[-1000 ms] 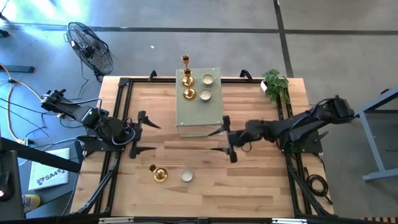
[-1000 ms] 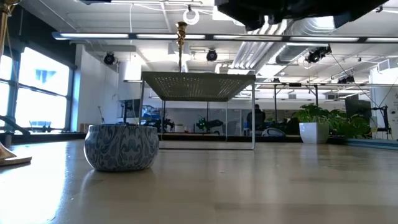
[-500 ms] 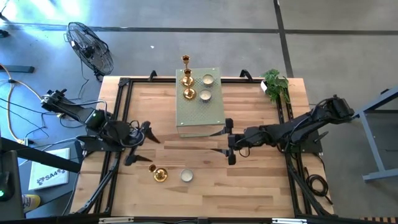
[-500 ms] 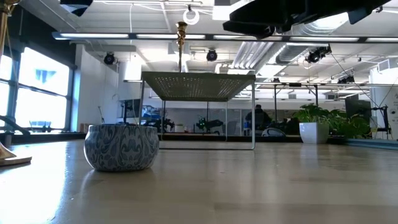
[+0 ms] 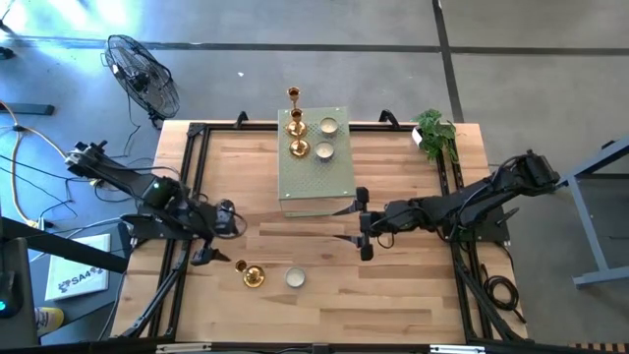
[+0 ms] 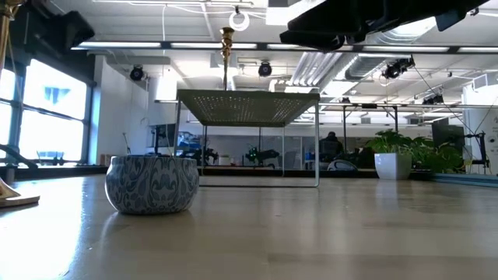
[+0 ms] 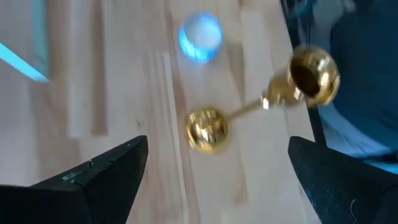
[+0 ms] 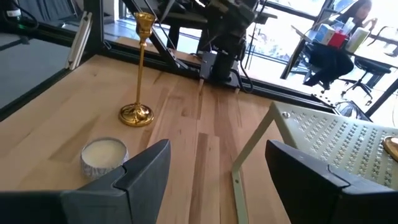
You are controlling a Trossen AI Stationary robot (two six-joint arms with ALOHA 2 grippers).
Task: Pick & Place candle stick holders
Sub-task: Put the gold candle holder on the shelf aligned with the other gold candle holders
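Three gold holders, three cream cups.

Dark jointed arms, wedge-shaped gripper fingers

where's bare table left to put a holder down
Bare wood lies along the near edge right of the cream cup, under and beyond the right gripper. Also left of the green slab. Crowded: the slab's far end, and around the gold holder beneath the left gripper.

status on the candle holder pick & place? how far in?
Partway, by the look of it: two gold holders and two cream cups sit on the green slab. In hand: the left claw, open, is above the third gold holder on the table. Left: that holder and the cup beside it. The right claw waits, open, by the slab.
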